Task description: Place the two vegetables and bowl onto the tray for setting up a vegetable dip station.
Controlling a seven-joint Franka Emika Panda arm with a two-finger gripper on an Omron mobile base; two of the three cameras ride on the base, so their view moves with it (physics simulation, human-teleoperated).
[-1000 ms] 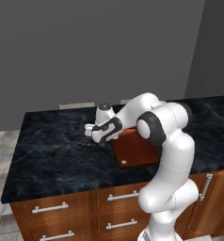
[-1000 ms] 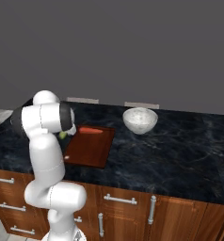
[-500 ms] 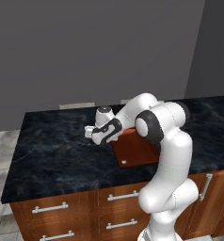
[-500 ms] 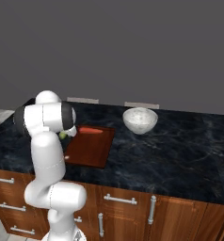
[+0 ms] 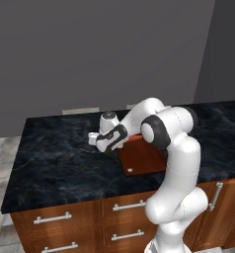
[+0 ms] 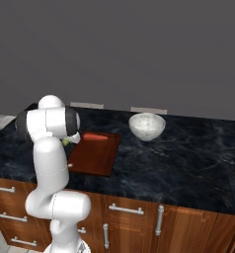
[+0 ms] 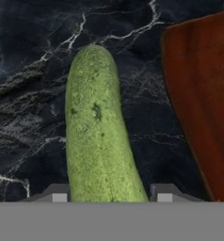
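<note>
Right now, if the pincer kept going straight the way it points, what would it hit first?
The cucumber: it lies lengthwise between the pincer tips in the hand view, on the dark counter, left of the tray. Whether the tips touch it is unclear.

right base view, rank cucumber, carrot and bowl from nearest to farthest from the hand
1. Cucumber: lies between the hand's fingertips, on the counter beside the tray.
2. Carrot: on the tray's far edge, just right of the hand.
3. Bowl: on the counter well past the tray's right side.
</note>
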